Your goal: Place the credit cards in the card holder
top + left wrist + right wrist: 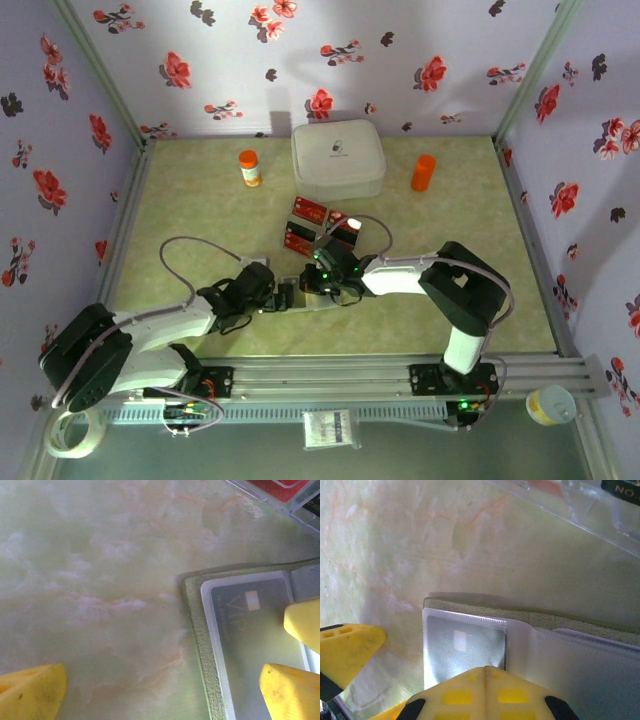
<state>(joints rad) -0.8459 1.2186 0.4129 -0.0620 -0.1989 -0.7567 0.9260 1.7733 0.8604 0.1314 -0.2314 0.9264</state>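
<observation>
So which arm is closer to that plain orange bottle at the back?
Right. The right fingers, at the card holder, lie left of the orange bottle and toward the bases; the left fingers lie further left, closer to the bases.

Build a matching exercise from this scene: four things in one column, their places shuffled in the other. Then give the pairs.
Things:
1. white case
2. orange cylinder
3. card holder
4. red credit cards

Places:
A. between the case and the card holder
B. back centre
C. front centre
D. just right of the case

Pairs: 1-B; 2-D; 3-C; 4-A
</observation>
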